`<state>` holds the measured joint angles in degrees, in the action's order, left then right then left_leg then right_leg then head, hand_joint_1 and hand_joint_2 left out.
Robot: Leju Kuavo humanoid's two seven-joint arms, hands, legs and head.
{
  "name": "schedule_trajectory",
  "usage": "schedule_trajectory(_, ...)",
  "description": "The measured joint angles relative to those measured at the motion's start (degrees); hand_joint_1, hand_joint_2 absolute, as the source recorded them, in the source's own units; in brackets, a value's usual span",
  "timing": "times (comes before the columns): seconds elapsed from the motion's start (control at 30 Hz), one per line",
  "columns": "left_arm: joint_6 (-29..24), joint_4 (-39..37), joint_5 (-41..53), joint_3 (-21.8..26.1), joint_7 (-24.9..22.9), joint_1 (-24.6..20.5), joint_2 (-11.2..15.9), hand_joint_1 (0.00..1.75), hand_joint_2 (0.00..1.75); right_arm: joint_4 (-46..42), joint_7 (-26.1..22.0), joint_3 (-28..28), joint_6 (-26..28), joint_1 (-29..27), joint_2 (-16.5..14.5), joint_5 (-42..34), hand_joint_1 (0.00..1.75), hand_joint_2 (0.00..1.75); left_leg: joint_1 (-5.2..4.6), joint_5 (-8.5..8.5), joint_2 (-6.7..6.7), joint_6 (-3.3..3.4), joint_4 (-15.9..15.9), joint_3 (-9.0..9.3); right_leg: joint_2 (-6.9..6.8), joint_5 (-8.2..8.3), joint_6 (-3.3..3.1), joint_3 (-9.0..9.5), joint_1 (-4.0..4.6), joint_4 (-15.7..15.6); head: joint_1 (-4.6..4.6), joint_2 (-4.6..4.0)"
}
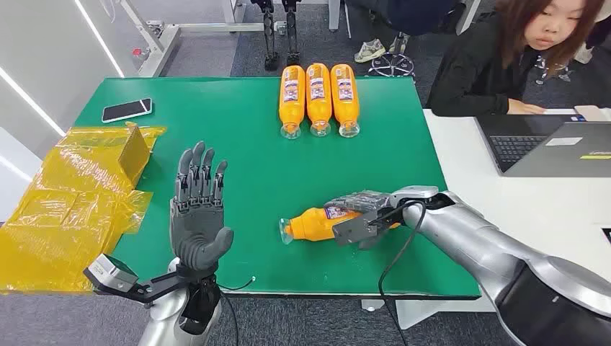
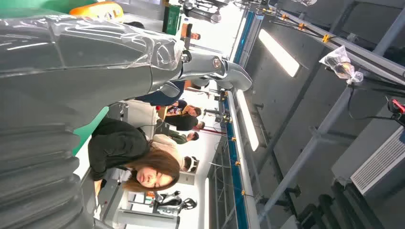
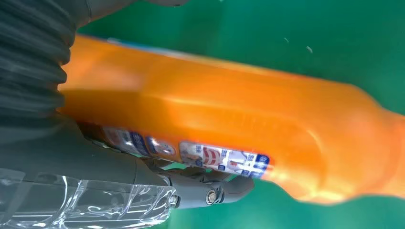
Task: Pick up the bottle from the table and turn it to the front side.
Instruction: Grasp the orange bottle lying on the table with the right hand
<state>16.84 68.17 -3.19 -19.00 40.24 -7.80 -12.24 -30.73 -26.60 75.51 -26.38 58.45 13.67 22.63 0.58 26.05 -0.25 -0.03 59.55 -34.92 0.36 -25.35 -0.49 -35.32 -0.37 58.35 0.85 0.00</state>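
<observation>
1. The orange bottle point(image 1: 317, 223) lies on its side on the green table point(image 1: 245, 144), near the front edge.
2. The right hand point(image 1: 360, 220) is open beside the bottle's body.
3. The left hand point(image 1: 198, 216) is raised, fingers spread, holding nothing.

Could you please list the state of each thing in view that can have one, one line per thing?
Orange plastic bottle near the front edge: lying on its side on the green table, the right hand open beside it.
Three orange bottles at the far edge: lying side by side, untouched.
Left hand: raised, fingers apart, holding nothing.
Black phone: lying flat, screen dark.
Grey laptop: lid open.
</observation>
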Motion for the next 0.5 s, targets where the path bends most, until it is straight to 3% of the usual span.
schedule_trajectory(0.23, -0.14, 0.77, 0.01, 0.64, 0.02, 0.69, 0.01, 0.0, 1.75, 0.84, -0.46, 1.03, 1.09, -0.23, -0.03, -0.97, 0.0, 1.75, 0.0, 0.0, 0.0, 0.0, 0.0, 0.05, 0.0, 0.0, 0.0, 0.05, 0.0, -0.01, -0.01, 0.0)
schedule_trajectory(0.43, -0.51, 2.51, 0.22, 0.83, 0.02, 2.09, 0.05, 0.0, 1.75, 1.0, -0.91, 1.61, 6.87, -2.43, 0.07, -1.93, 0.0, 1.75, 0.0, 0.01, -0.01, 0.01, 0.01, 0.08, 0.0, -0.01, 0.01, 0.07, 0.0, -0.04, -0.02, 0.0)
schedule_trajectory(0.5, -0.51, 3.0, 0.34, 0.86, 0.02, 2.43, 0.07, 0.0, 1.75, 0.79, -0.83, 1.61, 9.22, -3.44, 0.34, -1.93, 0.78, 1.75, 0.0, 0.02, 0.0, 0.01, 0.01, 0.12, 0.01, -0.01, 0.02, 0.1, 0.0, -0.05, -0.02, 0.0)
